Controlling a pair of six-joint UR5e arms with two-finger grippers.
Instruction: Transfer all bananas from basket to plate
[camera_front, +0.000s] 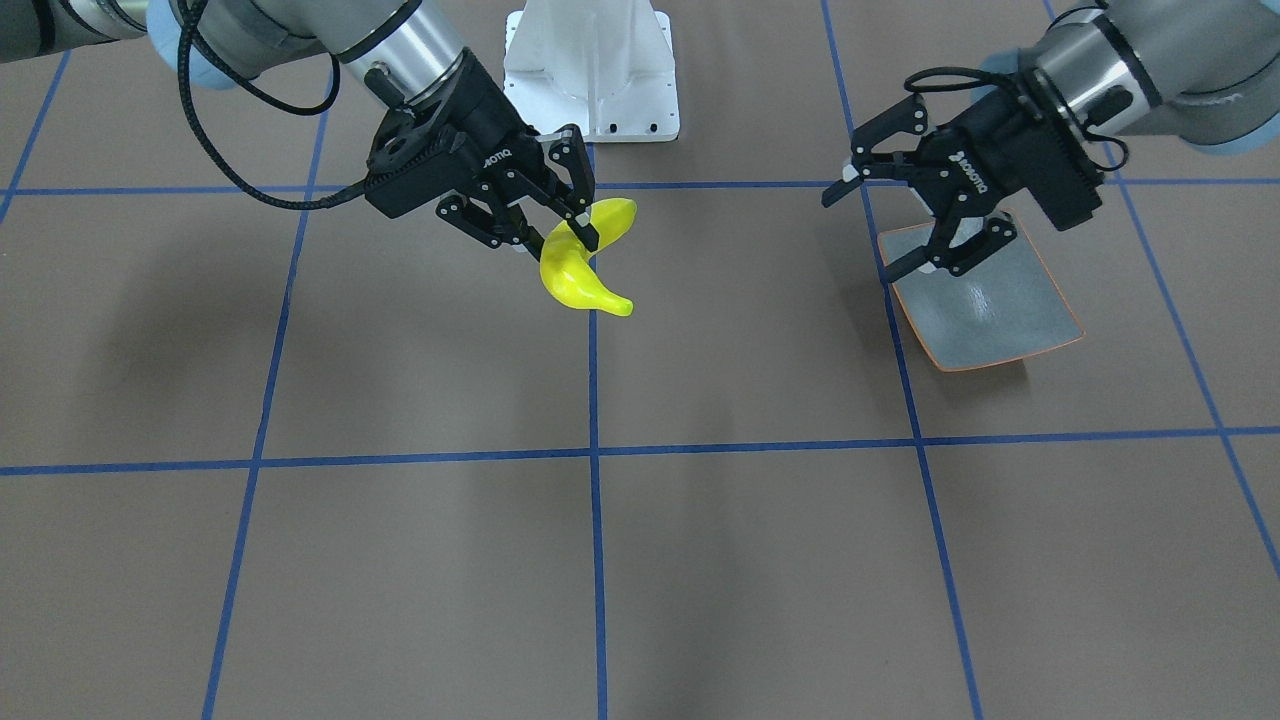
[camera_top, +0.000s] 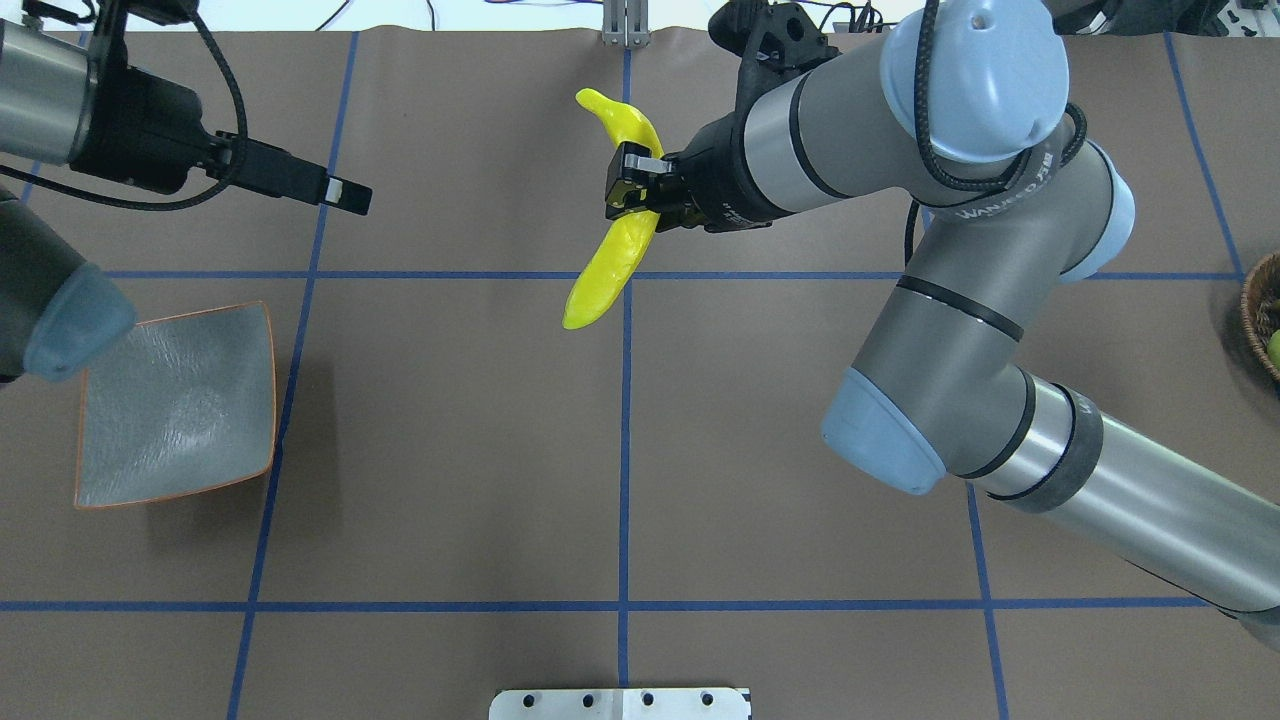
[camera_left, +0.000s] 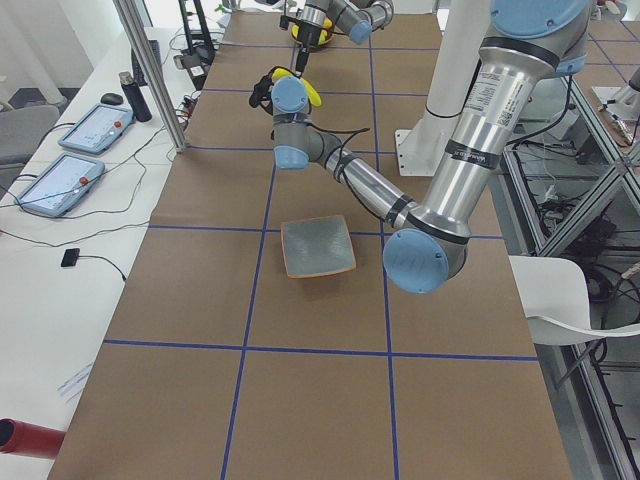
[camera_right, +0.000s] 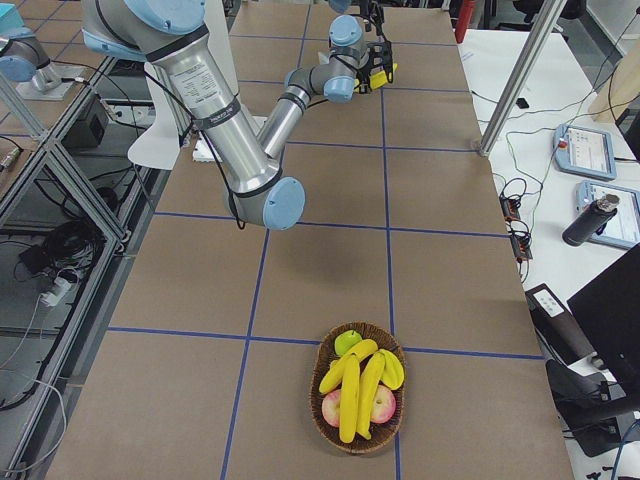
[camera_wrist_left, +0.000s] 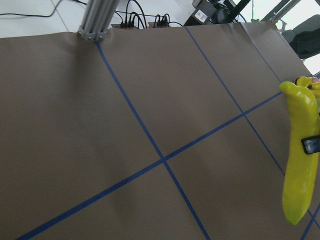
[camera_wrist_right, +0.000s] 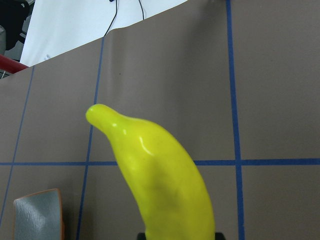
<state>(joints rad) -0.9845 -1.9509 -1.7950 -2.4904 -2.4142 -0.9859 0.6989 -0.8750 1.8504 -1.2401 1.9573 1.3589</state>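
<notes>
Banana (camera_front: 575, 280) is hanging in the air over the middle of the table (camera_front: 400, 350), above the centre blue line, with the right gripper (camera_front: 560, 235) clamping it around its middle. The left gripper (camera_front: 858, 236) is hovering with jaws spread wide, gripping nothing, raised between that banana and the plate (camera_front: 1000, 310), which is sitting flat at the table's left side. More bananas (camera_right: 352, 395) are lying in the basket (camera_right: 313, 410) at the right end

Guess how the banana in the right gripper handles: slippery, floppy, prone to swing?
Probably slippery: the banana is glossy with sharp highlights. Likely stiff: it holds its curve with both ends unsupported. The right gripper pinches it near mid-length, so it may pivot between the fingers.
</notes>
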